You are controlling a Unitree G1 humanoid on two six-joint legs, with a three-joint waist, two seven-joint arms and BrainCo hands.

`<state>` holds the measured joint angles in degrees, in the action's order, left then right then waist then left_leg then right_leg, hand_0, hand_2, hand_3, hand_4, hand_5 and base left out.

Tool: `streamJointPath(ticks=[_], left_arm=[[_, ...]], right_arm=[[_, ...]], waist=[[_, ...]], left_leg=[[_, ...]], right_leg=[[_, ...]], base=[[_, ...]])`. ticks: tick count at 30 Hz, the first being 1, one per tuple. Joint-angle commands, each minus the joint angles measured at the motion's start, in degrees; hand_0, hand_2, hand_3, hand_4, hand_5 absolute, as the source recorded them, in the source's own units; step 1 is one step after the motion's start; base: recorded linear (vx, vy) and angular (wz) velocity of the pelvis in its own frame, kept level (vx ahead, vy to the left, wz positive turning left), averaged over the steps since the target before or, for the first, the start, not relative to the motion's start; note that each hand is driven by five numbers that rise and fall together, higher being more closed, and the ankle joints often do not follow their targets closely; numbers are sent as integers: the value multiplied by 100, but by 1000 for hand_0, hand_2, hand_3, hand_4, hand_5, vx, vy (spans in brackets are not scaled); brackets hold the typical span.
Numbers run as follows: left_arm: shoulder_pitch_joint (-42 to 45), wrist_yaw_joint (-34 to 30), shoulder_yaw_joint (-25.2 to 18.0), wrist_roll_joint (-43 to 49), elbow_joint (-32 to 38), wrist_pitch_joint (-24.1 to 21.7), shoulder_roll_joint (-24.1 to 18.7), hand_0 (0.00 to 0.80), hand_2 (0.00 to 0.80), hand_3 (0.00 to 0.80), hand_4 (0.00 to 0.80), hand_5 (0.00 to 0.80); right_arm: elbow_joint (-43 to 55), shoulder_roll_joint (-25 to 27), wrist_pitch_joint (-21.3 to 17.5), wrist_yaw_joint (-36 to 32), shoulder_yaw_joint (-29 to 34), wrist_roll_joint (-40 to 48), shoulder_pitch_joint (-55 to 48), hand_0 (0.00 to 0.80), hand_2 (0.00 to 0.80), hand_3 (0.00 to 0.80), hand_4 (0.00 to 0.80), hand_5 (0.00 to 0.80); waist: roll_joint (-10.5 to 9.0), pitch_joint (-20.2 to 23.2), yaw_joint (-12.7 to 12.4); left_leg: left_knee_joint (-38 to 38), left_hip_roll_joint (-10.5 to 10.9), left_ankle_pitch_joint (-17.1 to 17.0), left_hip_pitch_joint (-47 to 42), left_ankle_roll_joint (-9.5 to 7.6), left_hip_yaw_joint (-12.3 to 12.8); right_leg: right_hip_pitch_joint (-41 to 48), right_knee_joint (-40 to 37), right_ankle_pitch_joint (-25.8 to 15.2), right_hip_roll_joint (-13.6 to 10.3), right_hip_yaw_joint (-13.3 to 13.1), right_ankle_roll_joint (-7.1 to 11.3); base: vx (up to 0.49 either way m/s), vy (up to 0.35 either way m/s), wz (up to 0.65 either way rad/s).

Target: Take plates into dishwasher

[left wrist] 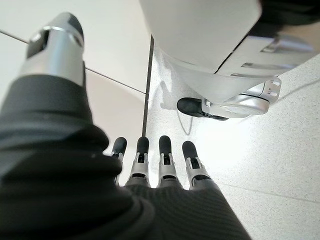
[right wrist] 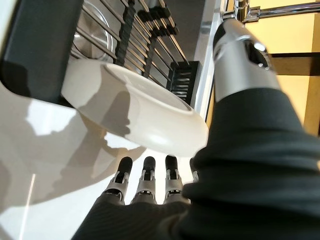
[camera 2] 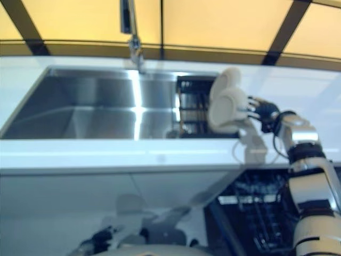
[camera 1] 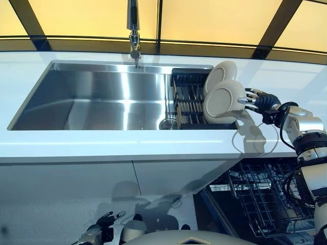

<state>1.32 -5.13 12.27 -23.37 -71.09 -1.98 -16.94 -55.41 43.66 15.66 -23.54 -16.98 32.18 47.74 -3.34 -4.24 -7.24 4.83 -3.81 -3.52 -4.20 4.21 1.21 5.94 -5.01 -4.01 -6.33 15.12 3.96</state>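
A white desk (camera 1: 102, 143) is spanned by a wide steel sink (camera 1: 97, 102), with a faucet (camera 1: 134, 30) rising at its far edge. A dark dish rack (camera 1: 186, 99) is set at the sink's right end, and two pale plates (camera 1: 222, 94) are stood on edge in it, leaning one behind the other. Below the desk on the right, an open dishwasher (camera 1: 260, 204) with wire baskets is seen. The right hand (camera 1: 259, 100) is held just right of the nearer plate, its fingers (right wrist: 145, 182) straight and spread beside the rim, nothing gripped. The left hand (left wrist: 150, 165) hangs low near the floor (left wrist: 280, 170), its fingers relaxed and empty.
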Motion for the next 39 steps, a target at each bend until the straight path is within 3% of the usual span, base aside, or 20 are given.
streamJointPath(ticks=[1,15,18,19,32,39], left_arm=[[-330,-32,303,-97,-207,-189,-159,0,0,0,0,0],[-324,-58,321,-112,-241,-271,-142,0,0,0,0,0],[-315,-43,334,-117,-231,-279,-137,0,0,0,0,0],[-311,-44,332,-109,-233,-279,-135,0,0,0,0,0],[-308,17,326,-186,-249,-224,-145,0,0,0,0,0],[-319,56,312,-188,-247,-220,-139,0,0,0,0,0]], right_arm=[[-302,103,-129,-88,-432,-7,916,0,0,0,0,0],[-573,-107,143,-432,-409,169,952,0,0,0,0,0],[-636,-145,179,-364,-402,47,956,703,703,703,703,703],[-676,-148,182,-367,-406,-27,962,800,800,800,800,800],[-863,-27,182,-285,-814,-762,1331,800,800,800,800,800],[-806,-7,-37,-34,-887,-854,1419,800,800,800,800,800]], waist=[[-125,-34,-131],[-119,-36,-209],[-115,-35,-234],[-115,-32,-242],[-153,-45,-281],[-164,-35,-284]], left_leg=[[17,-14,124,56,-14,88],[17,0,117,49,-12,43],[17,2,116,44,-13,30],[17,5,115,47,-14,24],[17,7,103,54,-11,6],[17,6,96,52,-2,9]], right_leg=[[78,1,0,-247,11,259],[99,1,3,-256,74,254],[111,1,3,-260,96,256],[112,1,5,-258,97,254],[102,1,-12,-254,90,257],[105,1,-21,-249,86,258]], base=[[0,0,0],[0,1,1],[-1,11,4],[-2,11,5],[-1,2,1],[0,0,0]])
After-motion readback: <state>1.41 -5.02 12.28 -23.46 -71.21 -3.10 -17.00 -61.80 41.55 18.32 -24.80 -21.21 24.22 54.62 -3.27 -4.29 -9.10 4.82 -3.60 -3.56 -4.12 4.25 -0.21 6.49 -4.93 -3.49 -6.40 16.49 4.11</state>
